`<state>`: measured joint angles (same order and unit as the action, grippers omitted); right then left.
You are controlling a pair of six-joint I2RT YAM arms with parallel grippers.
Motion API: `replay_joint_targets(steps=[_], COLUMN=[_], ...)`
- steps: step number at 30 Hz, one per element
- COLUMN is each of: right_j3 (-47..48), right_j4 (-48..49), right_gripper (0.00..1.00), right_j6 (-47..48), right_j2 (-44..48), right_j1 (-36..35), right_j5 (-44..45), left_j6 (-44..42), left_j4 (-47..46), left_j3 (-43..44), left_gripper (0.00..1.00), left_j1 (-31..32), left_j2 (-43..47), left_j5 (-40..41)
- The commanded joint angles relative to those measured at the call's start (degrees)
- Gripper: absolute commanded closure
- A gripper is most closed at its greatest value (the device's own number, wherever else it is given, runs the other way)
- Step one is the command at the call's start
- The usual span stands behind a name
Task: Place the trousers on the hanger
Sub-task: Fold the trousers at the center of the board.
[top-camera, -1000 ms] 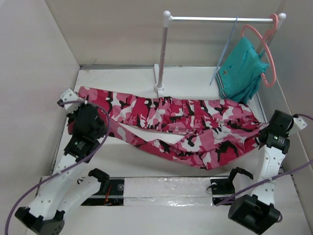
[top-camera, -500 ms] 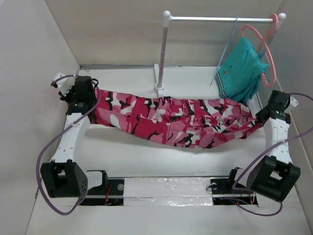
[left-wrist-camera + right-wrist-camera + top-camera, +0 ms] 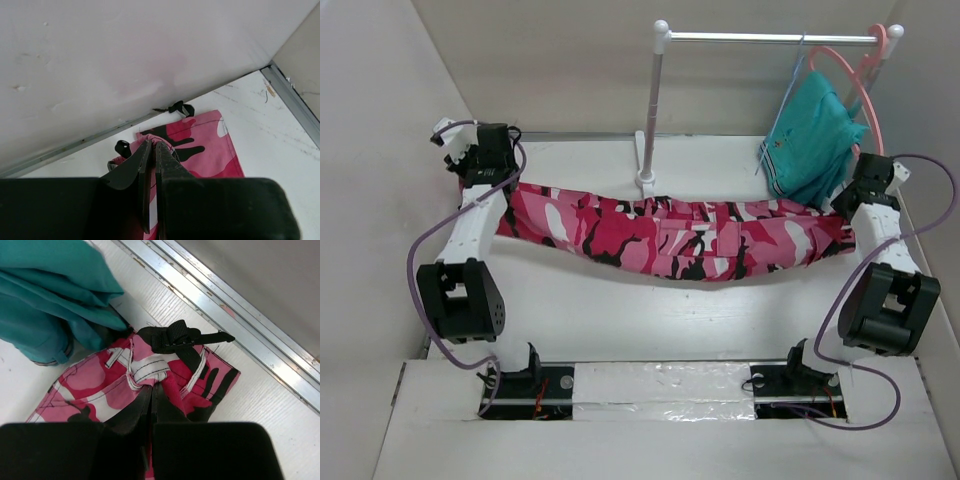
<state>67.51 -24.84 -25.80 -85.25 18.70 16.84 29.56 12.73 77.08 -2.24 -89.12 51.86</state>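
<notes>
Left pincer, right pincer each clamped on camo cloth trousers, stretched into sagging band.

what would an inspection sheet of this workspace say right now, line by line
surface: white table, faint scuffs
job's things: trousers stretched between both hands, sagging midway; light-blue wire hanger hooked on the rail, lower part hidden
clutter: teal garment on a pink hanger, same rail
grippers: left hand shut on one trousers end; right hand shut on the other
cables: purple cables loop beside both arms
surroundings: plain walls on three sides
</notes>
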Motion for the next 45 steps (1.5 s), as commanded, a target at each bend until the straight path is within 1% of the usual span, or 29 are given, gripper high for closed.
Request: replay_joint_targets(steps=[1,3,4,5,7,9,11,12,16,23,24,25,26,27,28,29,30,32,33,34,36,37,38,40,41,42,43,44,45], right_j3=[3.1,1.0,-1.0,-1.3,1.1,3.7,5.0,4.9,4.5,6.1,6.2,6.1,5.9,5.4,4.4,4.1,3.8,1.2,-0.2,-1.7,-6.8,-8.5,-10.2,-15.5,-17.2,-20.5,-21.9,-23.2,-24.3], right_j4=[6.5,11.6,13.4,15.7,14.7,12.3,12.5,13.0,14.6,15.1,15.0,14.8,15.3,16.0,16.5,16.5,16.1,16.5,17.0,17.5,18.6,18.9,19.5,19.9,20.9,21.2,21.4,21.7,21.8], right_gripper=[1.0,1.0,1.0,1.0,1.0,1.0,1.0,1.0,1.0,0.95,0.9,0.86,0.79,0.54,0.39,0.27,0.12,0.02,0.0,0.0,0.0,0.0,0.01,0.17,0.27,0.61,0.81,0.93,1.0], right_j6=[0.3,1.1,1.0,1.0,0.8,1.7,2.2,2.2,2.3,2.9,2.9,3.0,3.0,3.4,4.0,4.1,4.1,3.6,3.5,3.4,3.5,3.7,3.8,4.2,4.3,4.4,4.6,4.6,4.5], right_j2=[-0.5,0.0,0.0,-1.1,-3.6,-7.4,-9.1,-10.2,-11.8,-13.3,-13.0,-12.7,-11.4,-10.4,-9.4,-7.3,-6.2,-3.4,0.0,1.7,7.3,9.4,11.2,16.7,18.4,19.8,22.4,23.5,24.6], right_j1=[-0.1,2.3,3.1,3.9,3.9,3.3,2.7,2.7,2.0,1.4,1.4,1.4,1.4,1.4,1.4,1.4,1.4,1.4,1.4,1.4,1.4,1.4,1.4,1.4,1.4,1.4,1.4,1.4,1.4], right_j5=[2.5,1.2,0.0,-1.4,-3.0,-1.3,-1.2,-1.1,-0.5,0.8,0.7,0.8,0.5,0.0,-1.6,-2.6,-3.6,-5.1,-5.6,-6.5,-7.0,-7.8,-8.0,-8.8,-9.4,-9.9,-11.4,-12.3,-13.3], left_j6=[-1.1,0.7,1.1,0.8,0.0,-0.3,-0.5,-1.6,-4.5,-5.7,-5.7,-5.7,-5.7,-4.8,-4.8,-5.6,-5.5,-5.1,-5.1,-4.9,-4.7,-4.9,-3.7,-3.7,-2.8,-2.0,-1.4,-0.7,0.7], left_j4=[-4.7,-5.3,-5.9,-6.8,-7.2,-7.3,-7.2,-9.1,-11.2,-11.3,-10.5,-10.1,-10.0,-9.2,-9.5,-10.4,-10.5,-10.4,-10.3,-10.5,-12.4,-12.4,-12.4,-12.4,-11.6,-9.1,-8.3,-7.5,-6.0], left_j3=[5.2,6.1,6.3,6.5,8.0,9.0,10.7,10.7,11.6,16.8,17.6,18.4,18.4,18.1,16.7,15.9,15.5,14.2,13.6,11.1,7.0,2.9,1.1,-3.5,-4.7,-5.7,-8.3,-9.7,-10.9], left_gripper=[1.0,1.0,1.0,1.0,1.0,1.0,1.0,1.0,1.0,1.0,1.0,0.97,0.82,0.73,0.6,0.35,0.29,0.25,0.24,0.24,0.27,0.3,0.36,0.39,0.45,0.46,0.46,0.45,0.44], left_j1=[-2.5,-5.0,-7.8,-8.6,-9.2,-9.2,-8.7,-8.0,-7.3,-6.8,-6.8,-6.8,-6.8,-6.8,-6.8,-6.8,-7.4,-7.4,-7.4,-7.4,-6.8,-6.8,-6.8,-6.8,-6.8,-6.8,-6.8,-6.8,-6.8], left_j2=[-1.3,-2.0,-2.2,-2.5,-4.7,-7.3,-9.1,-9.7,-13.5,-18.8,-19.6,-20.6,-20.8,-20.9,-20.4,-20.0,-19.6,-18.3,-17.7,-15.8,-11.6,-10.4,-9.4,-7.8,-7.7,-7.7,-7.6,-7.4,-7.3], left_j5=[2.1,-1.8,-3.8,-6.0,-5.5,-6.2,-6.7,-6.5,-6.0,-6.9,-6.9,-7.4,-8.2,-8.5,-8.8,-9.7,-11.6,-12.5,-12.7,-12.7,-12.6,-12.8,-13.0,-14.6,-14.9,-15.6,-16.9,-17.9,-20.1])
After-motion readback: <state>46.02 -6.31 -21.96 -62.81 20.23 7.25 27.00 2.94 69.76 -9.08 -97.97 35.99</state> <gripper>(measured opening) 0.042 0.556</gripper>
